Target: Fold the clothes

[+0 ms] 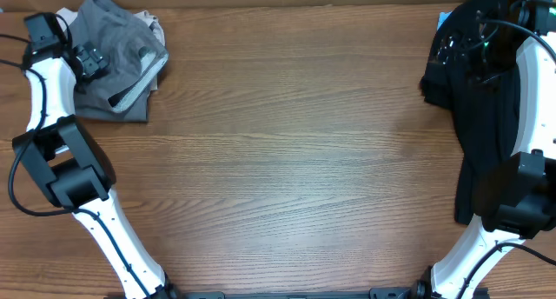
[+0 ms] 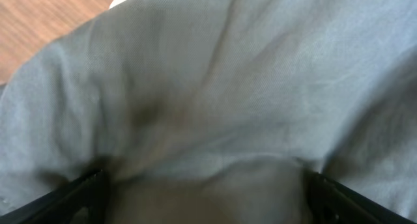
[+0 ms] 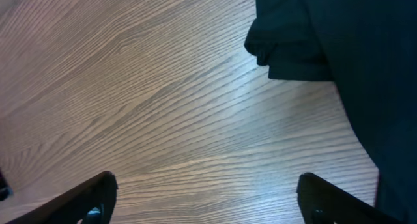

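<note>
The grey shorts (image 1: 117, 51) lie crumpled at the table's far left corner. A cream garment's edge (image 1: 155, 25) peeks out behind them. My left gripper (image 1: 89, 61) is pressed down on the shorts' left side. In the left wrist view the grey cloth (image 2: 215, 87) fills the frame, and the left gripper's jaws (image 2: 205, 198) are wide open with cloth bulging between them. The black T-shirt (image 1: 486, 99) lies along the right edge. My right gripper (image 1: 458, 49) hovers at its left edge. In the right wrist view it (image 3: 205, 191) is open and empty over bare wood, beside the T-shirt (image 3: 326, 35).
The wooden table (image 1: 295, 151) spans the view between the two piles. A small blue object (image 1: 444, 21) sits at the far right by the T-shirt. The right arm's white links (image 1: 528, 82) lie over the black T-shirt.
</note>
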Robot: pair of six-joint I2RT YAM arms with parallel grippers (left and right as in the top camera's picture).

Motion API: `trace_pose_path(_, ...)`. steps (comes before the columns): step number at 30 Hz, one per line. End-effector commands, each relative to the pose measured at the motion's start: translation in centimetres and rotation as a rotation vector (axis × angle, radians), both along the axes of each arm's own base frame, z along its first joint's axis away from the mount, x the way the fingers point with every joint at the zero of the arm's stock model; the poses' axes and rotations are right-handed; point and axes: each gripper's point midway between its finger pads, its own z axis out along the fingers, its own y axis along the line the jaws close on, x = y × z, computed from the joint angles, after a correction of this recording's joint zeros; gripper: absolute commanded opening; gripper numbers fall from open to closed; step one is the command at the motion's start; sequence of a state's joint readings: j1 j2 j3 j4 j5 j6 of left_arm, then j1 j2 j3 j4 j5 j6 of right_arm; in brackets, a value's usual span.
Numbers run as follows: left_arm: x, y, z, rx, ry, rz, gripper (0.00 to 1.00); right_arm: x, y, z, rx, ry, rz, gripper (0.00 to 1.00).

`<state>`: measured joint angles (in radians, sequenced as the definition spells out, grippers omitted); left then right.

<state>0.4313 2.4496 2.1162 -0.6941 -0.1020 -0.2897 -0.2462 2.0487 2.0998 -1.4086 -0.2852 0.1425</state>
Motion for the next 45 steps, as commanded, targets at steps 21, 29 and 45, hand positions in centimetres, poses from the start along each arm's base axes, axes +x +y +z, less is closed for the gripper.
trace_pose_path(21,-4.8,-25.8,23.3,-0.185,-0.17,-0.503,1.0,0.7,6.0,10.9,-0.086,-0.423,0.375,1.0)
trace_pose_path(29,-5.7,-35.2,22.9,-0.155,-0.13,-0.681,1.0,-2.6,9.8,10.5,-0.046,-0.332,0.472,1.0)
trace_pose_path(45,-6.4,-38.6,22.9,-0.16,-0.125,-0.751,1.0,-7.1,14.6,13.5,0.153,-0.247,0.325,1.0)
